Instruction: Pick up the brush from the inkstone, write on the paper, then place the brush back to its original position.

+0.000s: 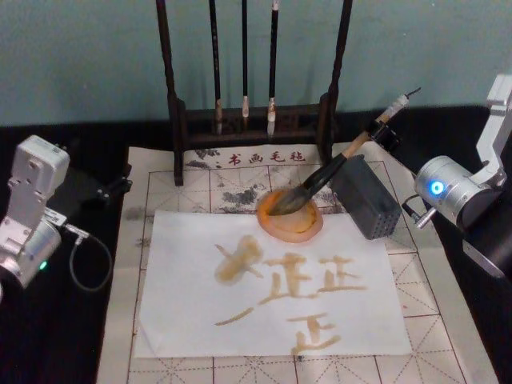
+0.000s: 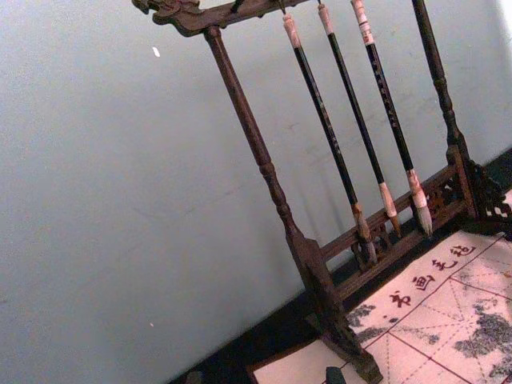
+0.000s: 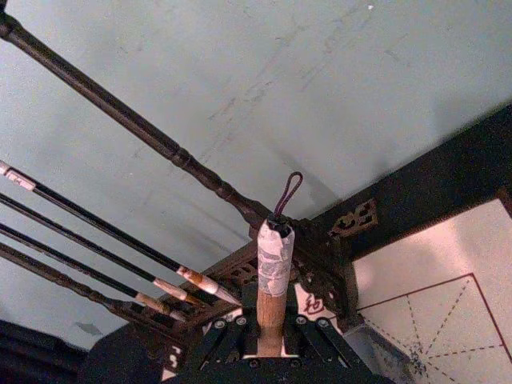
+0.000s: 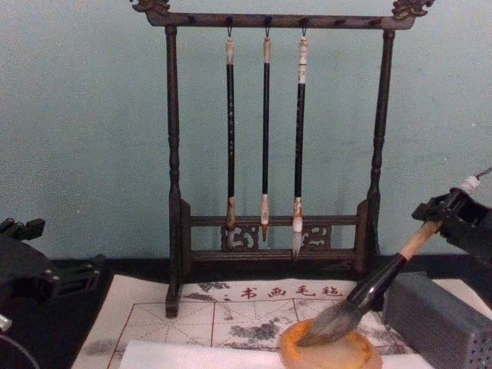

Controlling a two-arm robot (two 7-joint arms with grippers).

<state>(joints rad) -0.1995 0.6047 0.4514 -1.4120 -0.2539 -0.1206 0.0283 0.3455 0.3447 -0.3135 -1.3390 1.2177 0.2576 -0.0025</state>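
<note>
Holding the brush [image 1: 336, 164] by its wooden handle, my right hand [image 1: 387, 134] should settle it on the inkstone [image 1: 288, 234] and let go; left hand [image 1: 96, 188] parked at the desk's left edge.

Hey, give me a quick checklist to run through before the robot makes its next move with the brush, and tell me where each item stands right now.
1. Right pincer closed on the wooden handle of the brush: ok.
2. Bristles resting in the inkstone: ok.
3. Shaft supported by the grey block: cannot tell.
4. Paper bears brown characters: ok.
5. Left pincer parked at the far left, apart from the brush: ok.
</note>
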